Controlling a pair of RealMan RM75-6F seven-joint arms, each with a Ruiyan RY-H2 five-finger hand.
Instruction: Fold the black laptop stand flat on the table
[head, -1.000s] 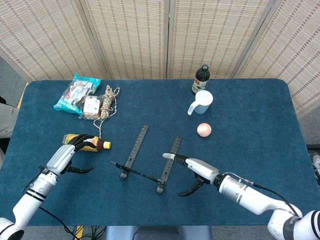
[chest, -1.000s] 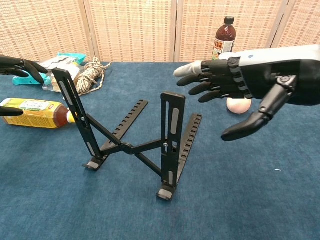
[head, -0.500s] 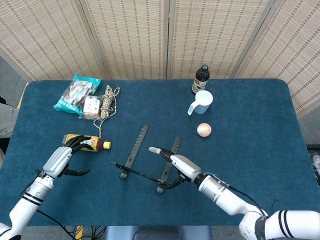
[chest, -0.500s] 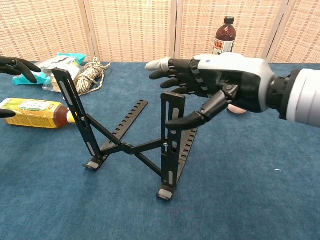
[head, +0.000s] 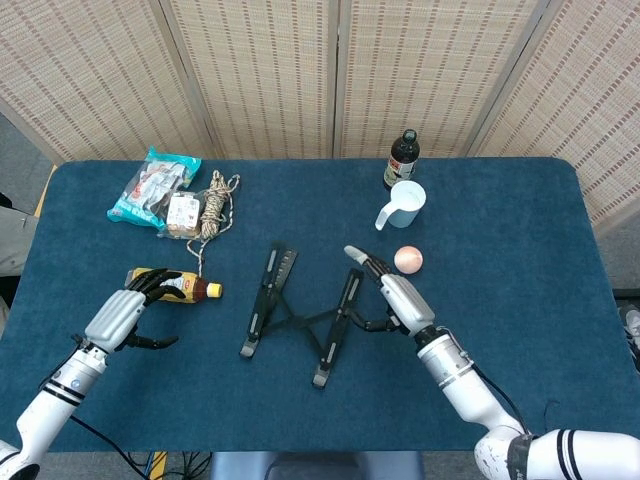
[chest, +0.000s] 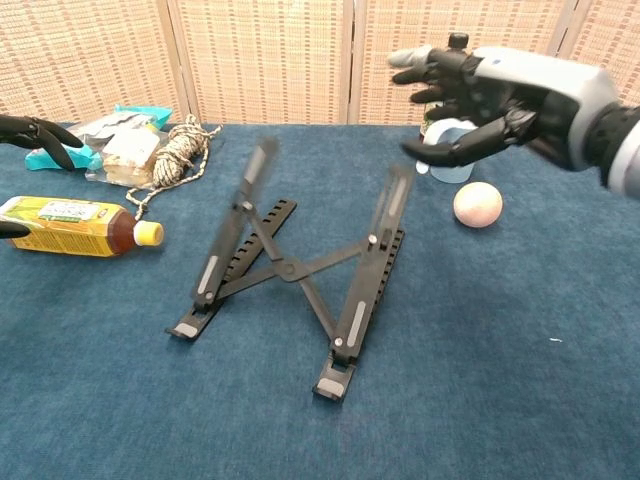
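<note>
Near the table's middle: the black laptop stand (head: 300, 315) sits between my two hands, its feet on the blue table (head: 520, 330), its two upper arms tipped back and low; they look smeared in the chest view, so I judge they are falling toward the rails and not yet lying flat.

Right hand: my right hand (head: 392, 293) is just beside the right arm of the stand, fingers spread and holding nothing. From above the thumb reaches toward that arm, but I cannot tell whether it touches; in the chest view the hand (chest: 478, 90) is raised above and behind the stand.

Why it is there: I judge it is placed to follow the arm down and press it flat if it stops short.

Left hand: my left hand (head: 125, 312) hovers spread and unloaded at the near left, well apart from the stand, over the tea bottle (head: 175, 286) lying on its side. It seems parked out of the way, ready to steady the left rail.

Around the stand: a pink ball (head: 408, 260) lies near my right hand, with a white cup (head: 403, 203) and a dark bottle (head: 402, 158) farther back; a coil of rope (head: 215, 212) and snack packets (head: 152, 190) sit at the far left.

Risk: the ball is close enough that a sideways sweep could knock it.
</note>
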